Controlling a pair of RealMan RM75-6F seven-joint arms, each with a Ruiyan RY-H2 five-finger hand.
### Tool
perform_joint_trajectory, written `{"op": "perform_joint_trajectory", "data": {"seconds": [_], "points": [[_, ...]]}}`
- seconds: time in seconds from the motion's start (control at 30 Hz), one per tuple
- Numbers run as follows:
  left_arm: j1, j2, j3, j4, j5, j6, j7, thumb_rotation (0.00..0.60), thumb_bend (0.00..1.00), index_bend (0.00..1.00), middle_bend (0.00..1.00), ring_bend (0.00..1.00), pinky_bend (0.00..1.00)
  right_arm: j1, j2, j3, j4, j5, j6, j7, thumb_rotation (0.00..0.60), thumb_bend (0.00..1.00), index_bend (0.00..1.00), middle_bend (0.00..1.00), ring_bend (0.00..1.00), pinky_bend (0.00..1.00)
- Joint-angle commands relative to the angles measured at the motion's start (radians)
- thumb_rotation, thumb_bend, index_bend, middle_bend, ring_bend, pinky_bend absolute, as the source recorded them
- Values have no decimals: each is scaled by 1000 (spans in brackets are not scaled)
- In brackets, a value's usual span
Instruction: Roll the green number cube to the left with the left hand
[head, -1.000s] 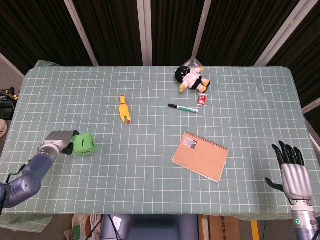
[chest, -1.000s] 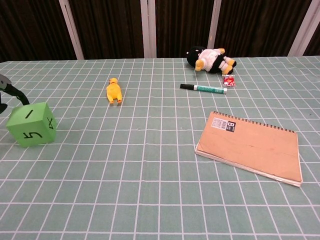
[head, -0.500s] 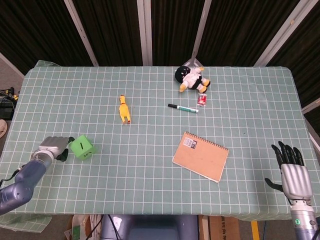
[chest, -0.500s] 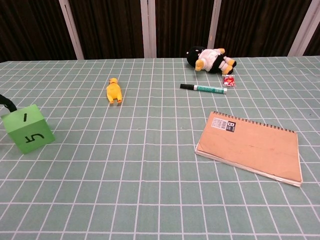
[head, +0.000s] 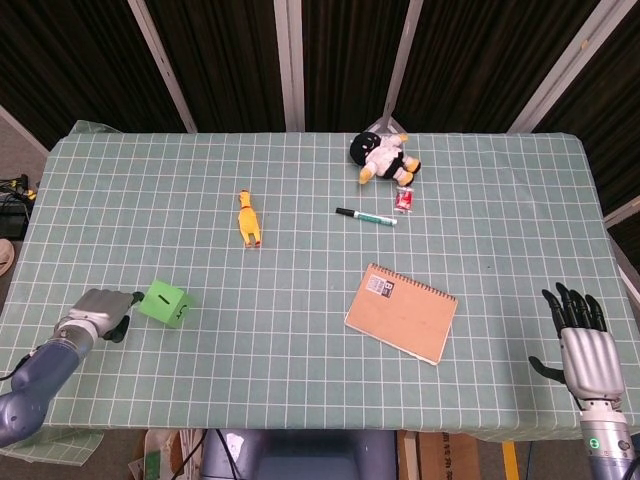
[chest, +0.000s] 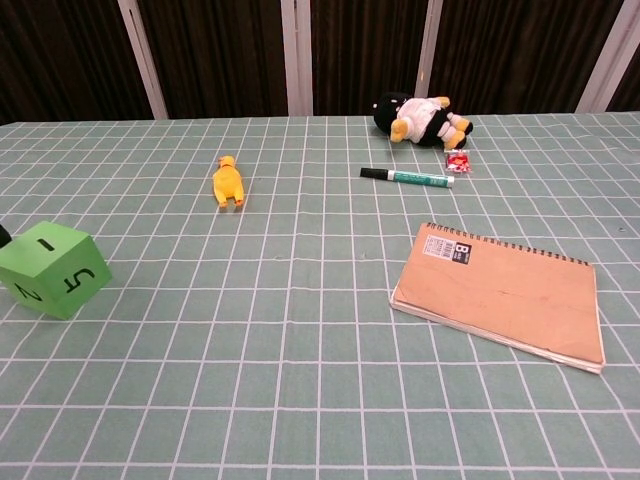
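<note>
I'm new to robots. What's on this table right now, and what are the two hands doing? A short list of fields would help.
surface: table with green checked cloth
green number cube: near the front left edge, flat on the cloth, top face showing 1
left hand: just left of the cube, fingers curled; contact with the cube unclear
right hand: at the front right corner, fingers spread, holding nothing
notebook: brown, spiral bound, right of centre
marker: green, capped
rubber chicken: yellow
plush toy: far side
small red packet: beside the marker

In the chest view the left hand is cut off at the left edge; the red packet's print is too small to read.
</note>
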Motion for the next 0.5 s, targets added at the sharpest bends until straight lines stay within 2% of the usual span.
{"op": "perform_joint_trajectory", "data": {"seconds": [0.03, 0.2, 0.5], "points": [[14, 10, 10, -17, 28, 6, -4, 600, 939, 167, 845, 688, 721, 0, 0, 0, 0, 1, 0, 1, 600, 154, 101, 12, 2, 46], [28, 20, 27, -44, 68, 10, 3, 600, 938, 167, 845, 688, 721, 1, -1, 1, 1, 4, -3, 1, 600, 154, 101, 12, 2, 46], [46, 29, 26, -74, 127, 23, -9, 600, 938, 167, 845, 688, 721, 3, -2, 2, 1, 9, -7, -1, 600, 153, 101, 12, 2, 46]]}}
